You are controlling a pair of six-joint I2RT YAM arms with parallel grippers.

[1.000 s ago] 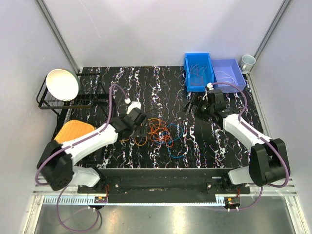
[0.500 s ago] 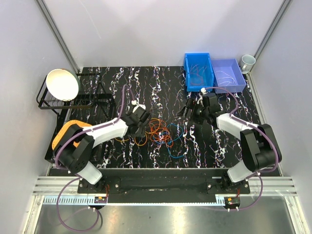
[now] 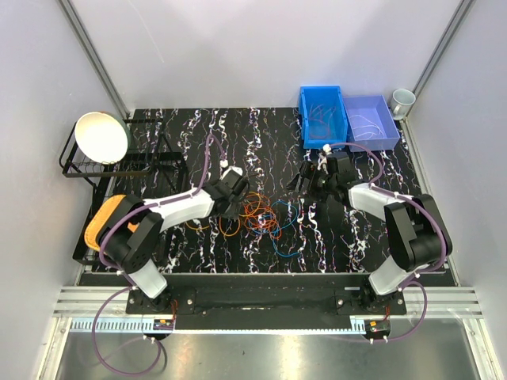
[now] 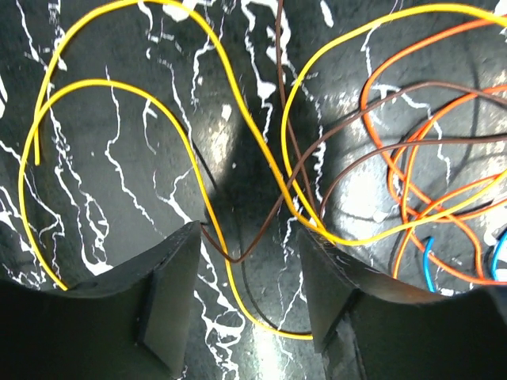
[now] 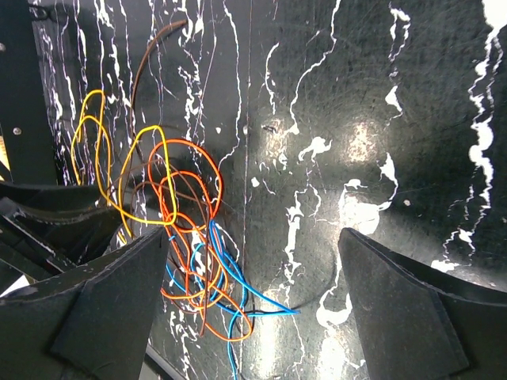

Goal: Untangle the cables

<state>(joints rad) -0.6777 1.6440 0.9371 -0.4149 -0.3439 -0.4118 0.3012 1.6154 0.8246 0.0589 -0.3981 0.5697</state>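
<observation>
The cables point(image 3: 260, 215) lie in a loose tangle of orange, blue, yellow and brown loops at the middle of the black marbled table point(image 3: 238, 134). My left gripper point(image 3: 238, 198) is low over the tangle's left edge. In the left wrist view the left gripper point(image 4: 249, 305) has its jaws partly apart. A yellow cable point(image 4: 238, 119) and a brown cable point(image 4: 261, 229) run between them on the table, not pinched. My right gripper point(image 3: 307, 180) hovers right of the tangle. In its own view the right gripper point(image 5: 257, 309) stands wide open above a blue cable point(image 5: 238, 285).
Two blue bins point(image 3: 323, 117) point(image 3: 370, 121) holding thin wires stand at the back right, with a white cup point(image 3: 402, 99) beyond them. A white bowl point(image 3: 101, 136) rests on a black rack point(image 3: 150, 158) at the back left. An orange pad point(image 3: 107, 218) lies at the left.
My left gripper moved right, onto the tangle's left edge, and its jaws narrowed. My right gripper drew a little left toward the tangle and stayed wide open.
</observation>
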